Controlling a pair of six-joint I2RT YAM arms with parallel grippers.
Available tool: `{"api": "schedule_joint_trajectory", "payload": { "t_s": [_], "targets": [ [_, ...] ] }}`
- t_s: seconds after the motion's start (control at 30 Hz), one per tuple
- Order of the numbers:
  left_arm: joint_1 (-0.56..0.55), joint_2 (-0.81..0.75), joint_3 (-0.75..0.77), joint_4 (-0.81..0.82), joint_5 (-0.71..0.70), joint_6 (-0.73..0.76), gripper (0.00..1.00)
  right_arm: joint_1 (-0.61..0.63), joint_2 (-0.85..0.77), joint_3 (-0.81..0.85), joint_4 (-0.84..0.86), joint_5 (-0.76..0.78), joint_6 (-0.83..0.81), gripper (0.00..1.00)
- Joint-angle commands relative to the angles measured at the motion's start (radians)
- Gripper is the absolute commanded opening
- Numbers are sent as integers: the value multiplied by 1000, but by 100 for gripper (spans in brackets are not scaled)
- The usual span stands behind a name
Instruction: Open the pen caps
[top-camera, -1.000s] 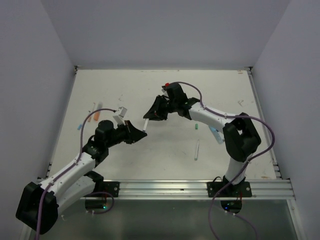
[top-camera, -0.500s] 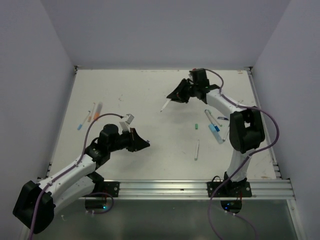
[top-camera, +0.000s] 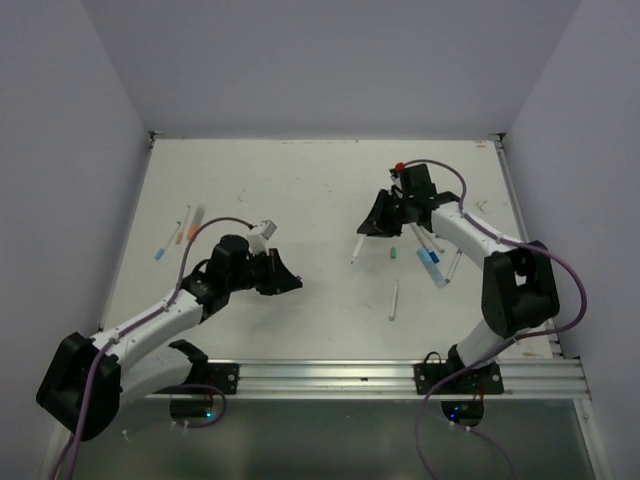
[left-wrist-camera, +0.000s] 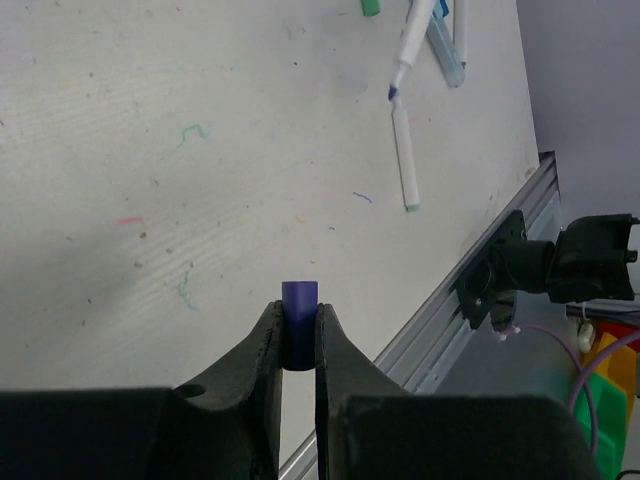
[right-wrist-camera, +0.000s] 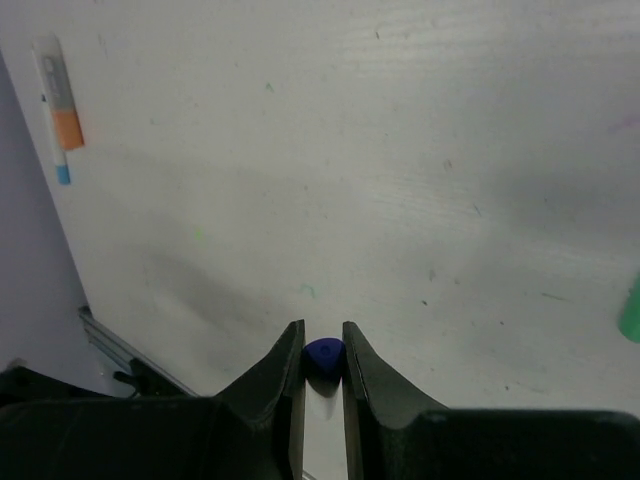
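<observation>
Left end effector (left-wrist-camera: 299, 315): pinched on dark blue cap (left-wrist-camera: 299, 330), above desk (left-wrist-camera: 150, 150) | right end effector (right-wrist-camera: 322, 335): gripping pen barrel (top-camera: 357, 250), well apart from cap, long axis slanting toward left arm.

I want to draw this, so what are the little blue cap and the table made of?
The dark blue cap, pinched in the left tool, looks like smooth matte plastic: even colour, clean round rim. The table looks like white painted or laminated board, dull, scuffed, with pen marks; which, I cannot tell.
</observation>
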Motion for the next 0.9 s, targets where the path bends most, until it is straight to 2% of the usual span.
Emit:
{"api": "schedule_joint_trajectory", "payload": {
  "t_s": [0.0,0.2,0.33,0.5,0.6,0.87],
  "targets": [
    [-3,79,81,102,8,13,0,-12,-103,-86,-112,6,-135,0],
    [-7,296,191,285,53,-52,0,-10,-145,-215,-161,97,-209,0],
    [-64,479,300,347,24,-84,0,7,-155,-278,-109,116,-181,0],
    [-112,658,452,411,17,-116,0,36,-149,-297,-123,245,-181,0],
    [-127,779,538,404,4,-124,0,44,-152,-317,-117,262,-181,0],
    [-144,951,694,389,-9,-153,0,47,-157,-352,-98,273,-176,4]
  ]
}}
